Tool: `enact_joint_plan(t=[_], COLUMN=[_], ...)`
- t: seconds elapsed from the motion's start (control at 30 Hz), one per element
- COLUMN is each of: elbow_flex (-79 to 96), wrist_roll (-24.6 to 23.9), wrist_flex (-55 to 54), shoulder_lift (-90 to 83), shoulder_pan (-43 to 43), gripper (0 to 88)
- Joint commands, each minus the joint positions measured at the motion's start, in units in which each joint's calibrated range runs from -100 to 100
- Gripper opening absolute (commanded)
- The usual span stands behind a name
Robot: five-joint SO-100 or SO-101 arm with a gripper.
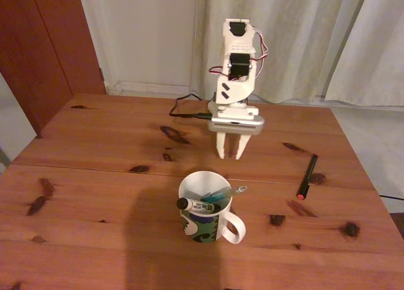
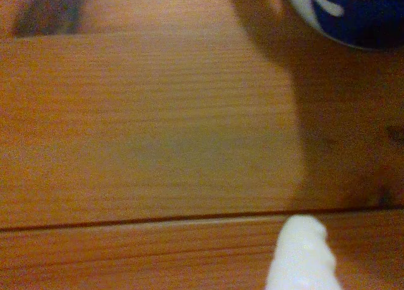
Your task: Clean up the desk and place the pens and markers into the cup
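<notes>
A white two-finger gripper [image 1: 231, 156] is seen in the fixed view, hanging point-down above the desk [image 1: 95, 145], just behind the cup [image 1: 207, 208]. Its two pointed fingers [image 1: 221, 146] are held slightly apart, with a narrow gap between the tips, and nothing is held between them. The tips are held several centimetres above the wood, not touching it.

The cup is a white ceramic mug with a green, dark-blue and white camouflage pattern outside, a white inside, and a handle turned toward the lower right of the fixed view. It stands upright near the middle of the desk, just in front of the seam [image 1: 95, 168] between the planks. Two items are leaned inside it: a white-barrelled marker [image 1: 196, 205] whose black cap rests on the left rim, and a teal-green pen [image 1: 222, 193] whose silver tip sticks out over the right rim. A black pen with a pink-red end [image 1: 307, 175] is laid flat on the desk, well to the right of the cup, pink end nearest the camera.

In the wrist view, one white fingertip [image 2: 302, 255] is shown blurred at the bottom edge, over the reddish-brown wood [image 2: 158, 145] and just below the dark seam [image 2: 126, 223]. The cup's blue-and-white wall [image 2: 353, 15] is cut off at the top right corner. A dark knot [image 2: 47, 12] at the top left is blurred.
</notes>
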Motion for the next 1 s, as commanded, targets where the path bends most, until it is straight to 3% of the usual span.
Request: enact_joint_plan(t=[0.0, 0.5, 0.97], elbow_flex=[-2.49, -0.33, -0.51], wrist_roll=[0.10, -0.05, -5.66], wrist_flex=[0.09, 0.17, -0.60], shoulder_lift=[-0.21, -0.21, -0.12], shoulder_pan=[0.55, -0.50, -18.43], gripper=[12.9, 8.0, 8.1])
